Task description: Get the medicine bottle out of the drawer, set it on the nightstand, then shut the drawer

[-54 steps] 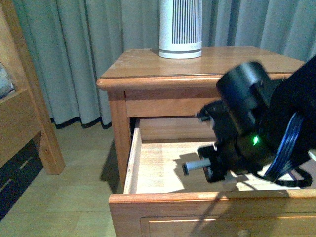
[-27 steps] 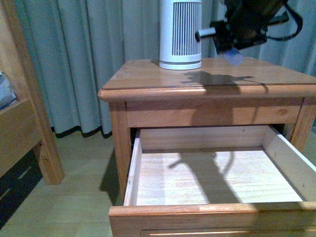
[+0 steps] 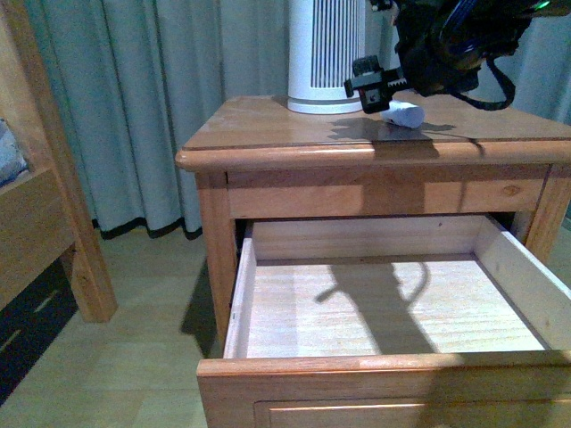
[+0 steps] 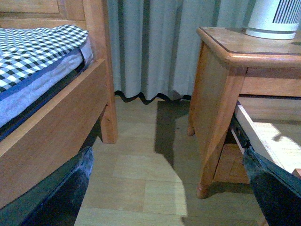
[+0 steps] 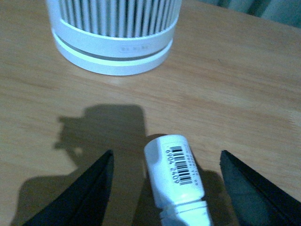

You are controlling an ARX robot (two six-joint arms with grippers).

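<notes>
Note medicine bottle (image 5: 176, 176) lying sideways on nightstand (image 3: 268, 120) top, between tower appliance (image 3: 326, 53) and front edge, flanked by spread fingers of right gripper (image 5: 167, 155). Avoid nudging on retreat: risks rolling off into open drawer (image 3: 241, 303).

medicine bottle (image 5: 175, 172) lowered onto nightstand (image 3: 268, 120), seemingly released

The nightstand (image 3: 268, 134) is orange-brown varnished wood, its top smooth and glossy; its drawer (image 3: 375, 312) is pale, bare, matt wood inside; on the nightstand, the medicine bottle (image 5: 175, 169) is smooth white plastic with a printed label; the ribbed appliance (image 3: 326, 53) is glossy white plastic; behind the nightstand hang curtains (image 3: 152, 107) of matt cloth.
</notes>
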